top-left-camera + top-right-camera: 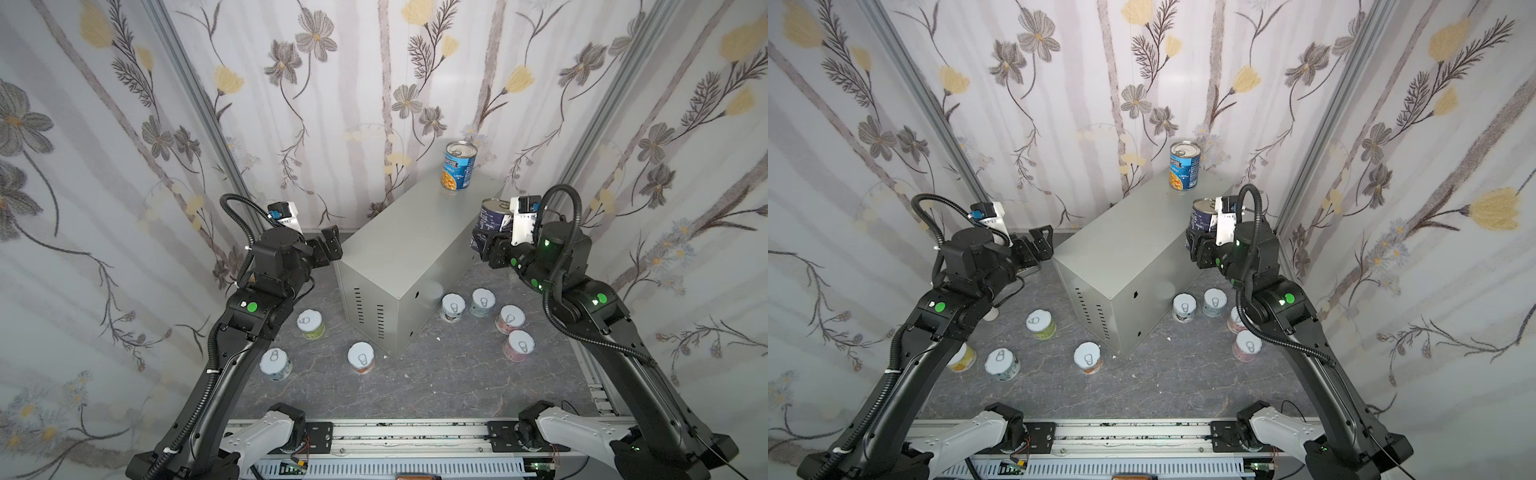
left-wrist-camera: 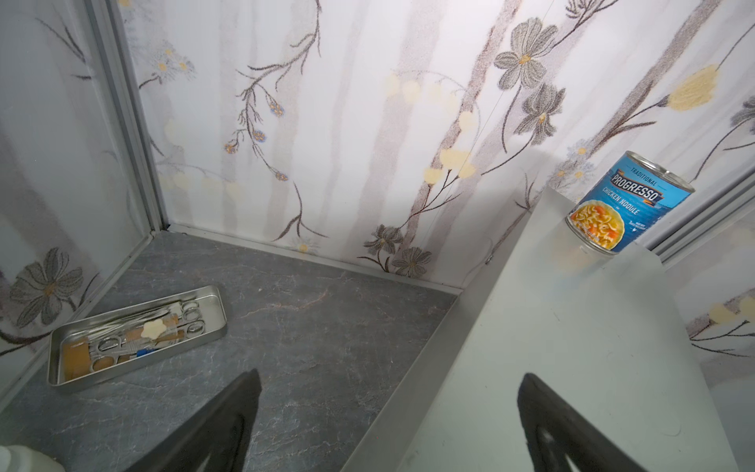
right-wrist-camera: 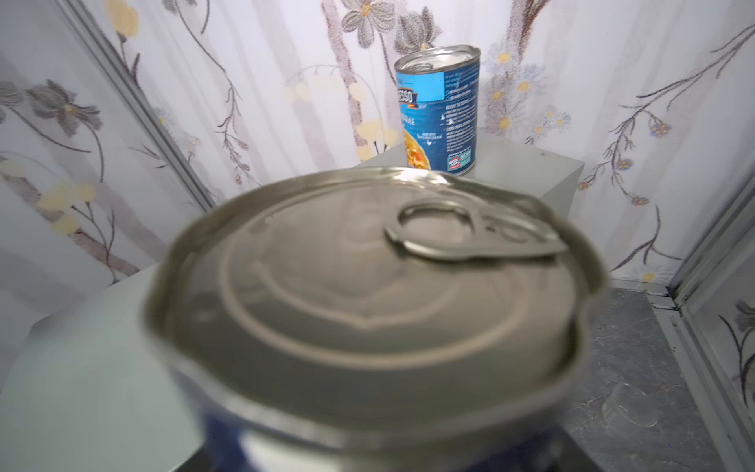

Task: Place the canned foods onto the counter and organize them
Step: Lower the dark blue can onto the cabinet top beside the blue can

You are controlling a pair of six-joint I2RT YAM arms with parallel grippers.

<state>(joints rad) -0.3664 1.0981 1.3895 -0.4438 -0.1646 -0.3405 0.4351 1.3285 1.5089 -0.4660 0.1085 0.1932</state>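
Observation:
The counter (image 1: pixel 407 253) (image 1: pixel 1121 257) is a light-grey metal box set diagonally on the floor. A blue Progresso can (image 1: pixel 458 166) (image 1: pixel 1184 166) (image 2: pixel 625 204) (image 3: pixel 441 110) stands upright on its far end. My right gripper (image 1: pixel 483 244) (image 1: pixel 1196 245) is shut on a dark navy can (image 1: pixel 492 218) (image 1: pixel 1202 216), holding it over the counter's right edge; its pull-tab lid (image 3: pixel 367 286) fills the right wrist view and hides the fingers. My left gripper (image 1: pixel 332 245) (image 1: pixel 1044 245) (image 2: pixel 388 408) hangs open and empty at the counter's left edge. Several short cans (image 1: pixel 361 357) (image 1: pixel 483 302) stand on the floor.
A shallow metal tray (image 2: pixel 57 367) of instruments lies in the far left corner. A white bottle (image 1: pixel 990 313) (image 2: pixel 20 457) stands under my left arm. A clear glass (image 3: pixel 629 404) lies on the floor right of the counter. Floral walls close in on three sides.

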